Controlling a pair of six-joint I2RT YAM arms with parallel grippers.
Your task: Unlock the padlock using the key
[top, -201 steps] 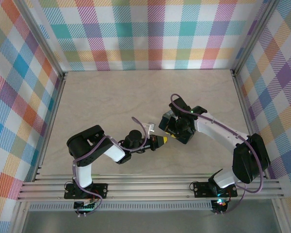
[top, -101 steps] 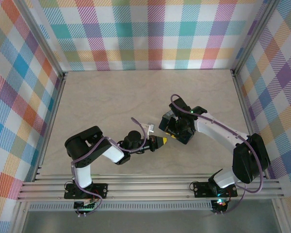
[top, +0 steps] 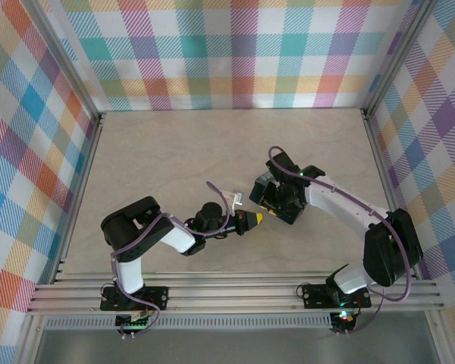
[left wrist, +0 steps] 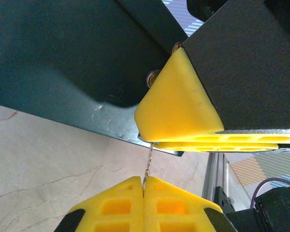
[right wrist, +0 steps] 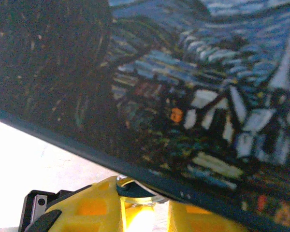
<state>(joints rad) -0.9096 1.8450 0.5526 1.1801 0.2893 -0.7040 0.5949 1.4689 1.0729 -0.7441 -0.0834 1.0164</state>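
Top view: left claw (top: 252,220) and right claw (top: 270,212) are met tip to tip above the pale veined tabletop (top: 174,152), left at 8 o'clock. Left wrist: a thin toothed key (left wrist: 147,164) is pinched in the left claw, pointing to 12; insertion is judged in hand, with keyway alignment needed next. Right wrist: rounded silvery metal, presumably the padlock (right wrist: 135,188), is clamped in the right claw.

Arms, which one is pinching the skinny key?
The left arm: its yellow jaws are shut on the key. The right arm grips the dark padlock instead.

Overhead view looking down, wrist cameras close-up
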